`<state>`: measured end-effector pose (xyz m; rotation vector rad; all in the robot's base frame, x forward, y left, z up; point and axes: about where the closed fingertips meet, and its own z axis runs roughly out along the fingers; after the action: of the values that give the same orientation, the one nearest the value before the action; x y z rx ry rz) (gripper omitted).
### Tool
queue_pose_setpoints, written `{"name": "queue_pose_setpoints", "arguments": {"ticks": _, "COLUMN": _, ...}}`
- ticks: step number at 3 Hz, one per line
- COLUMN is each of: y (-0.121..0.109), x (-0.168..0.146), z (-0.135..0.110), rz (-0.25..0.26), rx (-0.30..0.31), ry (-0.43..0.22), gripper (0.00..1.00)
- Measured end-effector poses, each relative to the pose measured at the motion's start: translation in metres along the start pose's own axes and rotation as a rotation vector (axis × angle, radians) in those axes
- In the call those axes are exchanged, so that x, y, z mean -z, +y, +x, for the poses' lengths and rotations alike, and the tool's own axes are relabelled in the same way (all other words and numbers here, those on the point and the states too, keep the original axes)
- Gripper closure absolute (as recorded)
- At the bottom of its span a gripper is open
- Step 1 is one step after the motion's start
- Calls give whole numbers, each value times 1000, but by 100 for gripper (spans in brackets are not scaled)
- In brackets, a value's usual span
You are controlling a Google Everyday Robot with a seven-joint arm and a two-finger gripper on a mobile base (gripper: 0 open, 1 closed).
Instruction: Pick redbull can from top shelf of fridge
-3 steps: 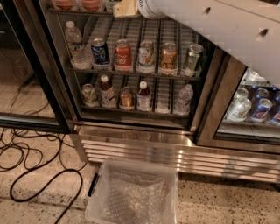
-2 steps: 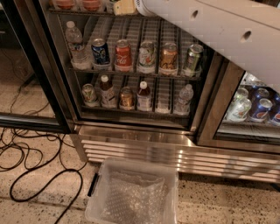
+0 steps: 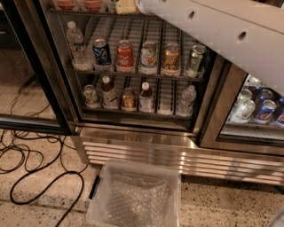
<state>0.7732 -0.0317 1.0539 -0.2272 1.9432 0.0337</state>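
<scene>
Speckled floor (image 3: 35,195) and clear bin (image 3: 137,164) far below the gripper (image 3: 126,5) — up at the top shelf (image 3: 80,12) of the fridge (image 3: 142,150), on a white arm (image 3: 222,31). Holding or not — can't tell. No clear sight of the redbull can, maybe right beside, cut off up top. Red things (image 3: 92,3) just left: easy to bump. A loose hold would mean a long drop.

bin (image 3: 135,195): clear plastic, sitting on the speckled floor (image 3: 217,206)
cables (image 3: 42,177): black, looped on the floor at the left
middle rack (image 3: 153,35): water bottle (image 3: 75,44), blue can (image 3: 102,52), red can (image 3: 124,55), side by side
gripper (image 3: 126,5): at the very top edge
</scene>
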Motion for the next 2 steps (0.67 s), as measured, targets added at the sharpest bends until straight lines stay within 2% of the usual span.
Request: {"name": "queue_pose_setpoints", "arguments": {"ticks": 2, "y": 2, "x": -7, "z": -13, "rz": -8, "rx": -60, "ry": -56, "gripper": 0}}
